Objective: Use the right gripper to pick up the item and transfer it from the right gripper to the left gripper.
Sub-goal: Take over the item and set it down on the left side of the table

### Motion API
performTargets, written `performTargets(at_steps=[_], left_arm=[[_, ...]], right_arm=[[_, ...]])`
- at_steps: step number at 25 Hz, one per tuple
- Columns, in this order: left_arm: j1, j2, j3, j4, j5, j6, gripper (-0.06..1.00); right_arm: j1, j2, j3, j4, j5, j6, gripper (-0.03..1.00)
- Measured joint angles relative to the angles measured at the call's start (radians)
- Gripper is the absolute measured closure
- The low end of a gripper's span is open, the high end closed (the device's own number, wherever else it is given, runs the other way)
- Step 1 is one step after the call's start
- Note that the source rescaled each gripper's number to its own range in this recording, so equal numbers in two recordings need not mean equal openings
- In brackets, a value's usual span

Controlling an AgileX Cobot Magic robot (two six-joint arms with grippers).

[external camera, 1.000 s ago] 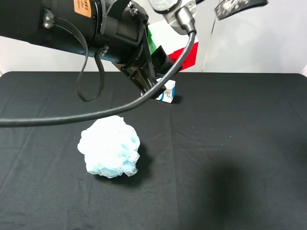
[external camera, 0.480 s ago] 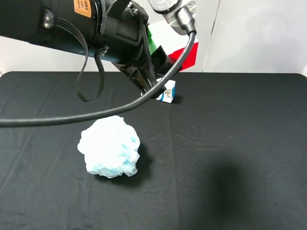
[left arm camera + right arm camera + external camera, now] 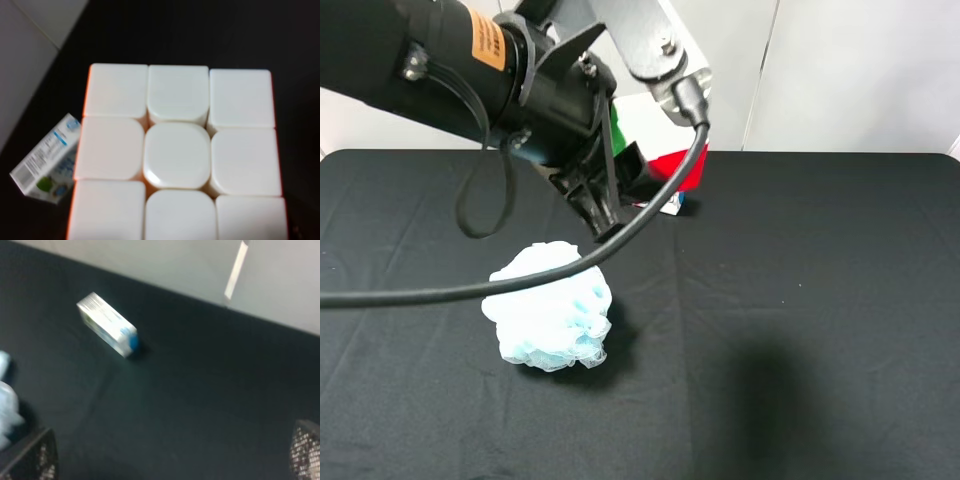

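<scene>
- Holding the cube (image 3: pixel 655 125) in the air above the black table (image 3: pixel 820 300), the left pincer (image 3: pixel 620 190) is closed on it. Its black fingers bear on opposite sides, though the arm's own bulk hides part of the contact.
- From the high camera the cube shows a green face toward the arm, a white face above and a red face at its lower right.
- In the left wrist view the cube (image 3: pixel 177 155) fills most of the picture. A white nine-tile face is turned to the lens, with a thin orange-red edge down one side. The fingers themselves do not show there.
- The milk carton (image 3: pixel 47 167) lies on the table below the cube. From the high camera only a corner of it (image 3: pixel 672 205) shows, behind the pincer.
- The right pincer (image 3: pixel 167 455) stands wide open and holds nothing. Only its two fingertips (image 3: pixel 30 457) show, with bare table between them.
- In that wrist view the carton (image 3: pixel 107 331) lies on its side, well apart from the fingertips.
- The pale-blue bath sponge (image 3: pixel 548 310) sits on the table below the left pincer, not touching it. The arm's thick black cable (image 3: pixel 420 294) crosses in front of its top.
</scene>
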Motion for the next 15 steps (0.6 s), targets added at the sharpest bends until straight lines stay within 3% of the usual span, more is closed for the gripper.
performTargets(at_steps=[11, 15], left_arm=[[0.000, 0.000, 0.000, -0.021, 0.168, 0.009, 0.94], [0.000, 0.000, 0.000, -0.108, 0.228, 0.089, 0.94]], right_arm=[[0.000, -0.252, 0.427, -0.053, -0.058, 0.003, -0.03], [0.000, -0.397, 0.549, -0.053, -0.096, 0.003, -0.03]])
